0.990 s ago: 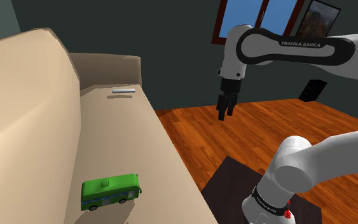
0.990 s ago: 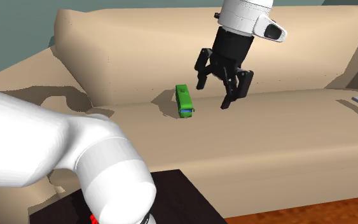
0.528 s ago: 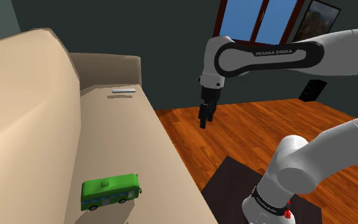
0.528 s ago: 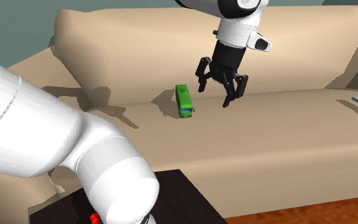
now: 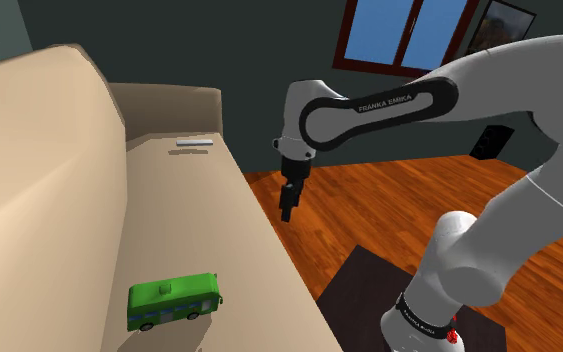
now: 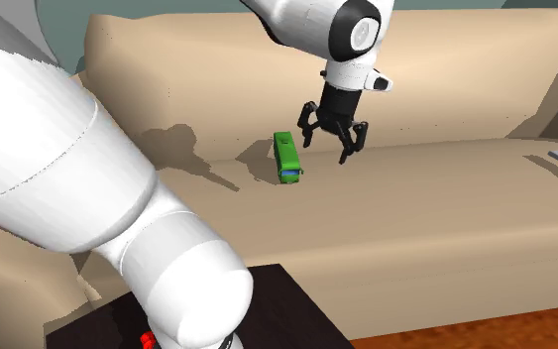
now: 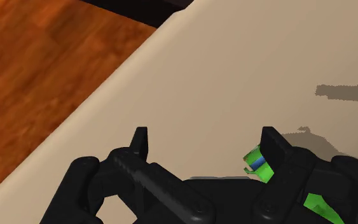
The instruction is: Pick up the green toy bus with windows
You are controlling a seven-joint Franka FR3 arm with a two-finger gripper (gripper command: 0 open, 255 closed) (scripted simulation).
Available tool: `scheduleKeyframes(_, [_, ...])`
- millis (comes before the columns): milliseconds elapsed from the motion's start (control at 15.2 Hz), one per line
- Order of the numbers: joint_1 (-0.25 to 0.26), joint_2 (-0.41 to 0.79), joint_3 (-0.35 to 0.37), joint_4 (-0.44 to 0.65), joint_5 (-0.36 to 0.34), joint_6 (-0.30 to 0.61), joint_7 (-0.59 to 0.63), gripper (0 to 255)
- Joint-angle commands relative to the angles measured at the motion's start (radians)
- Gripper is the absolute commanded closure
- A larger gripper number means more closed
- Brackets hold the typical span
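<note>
Jaws apart, empty, beside one green bus [image 6: 287,159] on one sofa [image 6: 425,233].

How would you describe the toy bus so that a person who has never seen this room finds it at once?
Look for the big beige sofa and follow its seat cushion. On it stands a small green bus with blue windows along its side. Its one neighbour on the seat is a flat pale grey bar near the armrest, so the colour alone settles it.
</note>
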Motion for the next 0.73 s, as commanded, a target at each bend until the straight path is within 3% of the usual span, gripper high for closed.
scheduleKeyframes(0, [0.022, 0.067, 0.020, 0.032, 0.005, 0.051, -0.017, 0])
scheduleKeyframes(660, [0.113, 0.364, 0.115, 0.182, -0.021, 0.260, -0.080, 0])
